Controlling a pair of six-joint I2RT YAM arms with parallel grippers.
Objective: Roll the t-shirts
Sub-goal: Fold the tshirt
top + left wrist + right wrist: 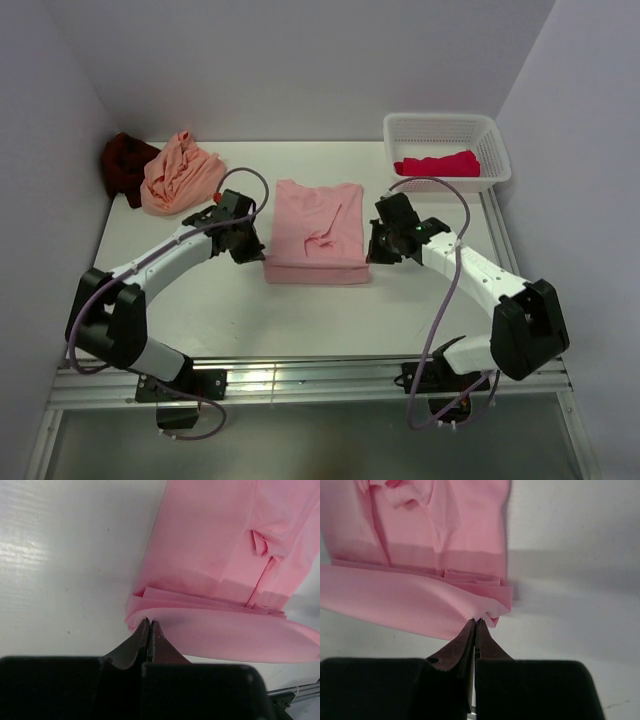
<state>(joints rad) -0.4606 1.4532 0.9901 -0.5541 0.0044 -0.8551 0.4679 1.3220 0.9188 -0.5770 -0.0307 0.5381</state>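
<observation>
- Our left gripper (149, 623) is pinched together on the left corner of the light pink t-shirt (318, 225), at its folded near hem.
- Our right gripper (477, 622) clamps the right corner.
- That shirt lies mid-table (200, 300), between our arms.
- Far left we see the peach-orange t-shirt (178, 172) heaped against the dark maroon t-shirt (122, 163).
- Far right, the crimson-pink t-shirt (438, 163) sits in the basket (445, 128).

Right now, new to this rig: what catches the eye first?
The light pink t-shirt lies mid-table, near edge folded over, the left gripper and right gripper shut on its near corners. A crimson-pink t-shirt sits in the basket far right; a peach-orange heap and a dark maroon heap lie far left.
</observation>
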